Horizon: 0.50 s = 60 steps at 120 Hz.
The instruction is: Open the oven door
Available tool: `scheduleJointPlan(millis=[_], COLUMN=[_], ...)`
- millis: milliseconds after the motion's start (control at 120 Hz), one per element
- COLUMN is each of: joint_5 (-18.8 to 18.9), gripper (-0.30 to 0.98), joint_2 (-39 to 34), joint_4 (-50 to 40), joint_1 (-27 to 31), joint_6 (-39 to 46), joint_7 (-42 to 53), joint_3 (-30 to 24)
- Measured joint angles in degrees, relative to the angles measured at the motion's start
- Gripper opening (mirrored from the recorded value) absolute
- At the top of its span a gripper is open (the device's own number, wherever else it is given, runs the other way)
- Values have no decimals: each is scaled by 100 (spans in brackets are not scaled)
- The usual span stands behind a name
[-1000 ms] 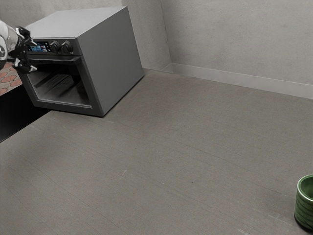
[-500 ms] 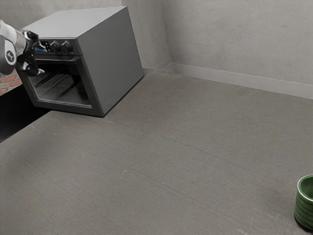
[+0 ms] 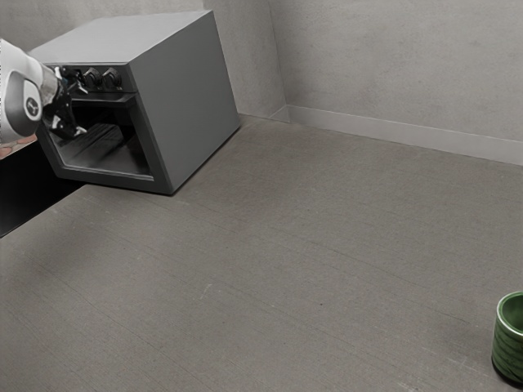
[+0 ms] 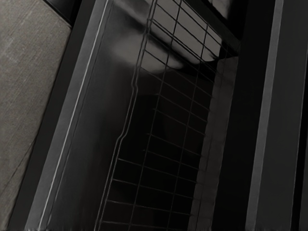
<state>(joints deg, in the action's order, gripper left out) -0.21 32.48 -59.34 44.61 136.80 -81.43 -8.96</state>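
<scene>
Rm: plain gray wall (image 3: 392, 73) w/ pale baseboard (image 3: 409, 140), behind a gray tabletop (image 3: 286, 245). L to R in ext. view: white arm (image 3: 16, 102) w/ black gripper (image 3: 79, 104), fingertips spread wide, at upper pt. of the oven door (image 3: 98, 177). Door's shut, on front of gray oven (image 3: 184, 98), upper left; wire rack (image 4: 134, 88) inside, per wrist view. Far lower right: green cup (image 3: 508, 347), partly cut off.
</scene>
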Motion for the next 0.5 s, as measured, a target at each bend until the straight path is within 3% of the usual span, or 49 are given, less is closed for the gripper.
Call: scheduleJointPlan(millis=[500], joint_5=[0], gripper=[68], joint_2=[123], joint_4=[-39], joint_1=[4], joint_6=[105], joint_7=[-5], joint_3=[21])
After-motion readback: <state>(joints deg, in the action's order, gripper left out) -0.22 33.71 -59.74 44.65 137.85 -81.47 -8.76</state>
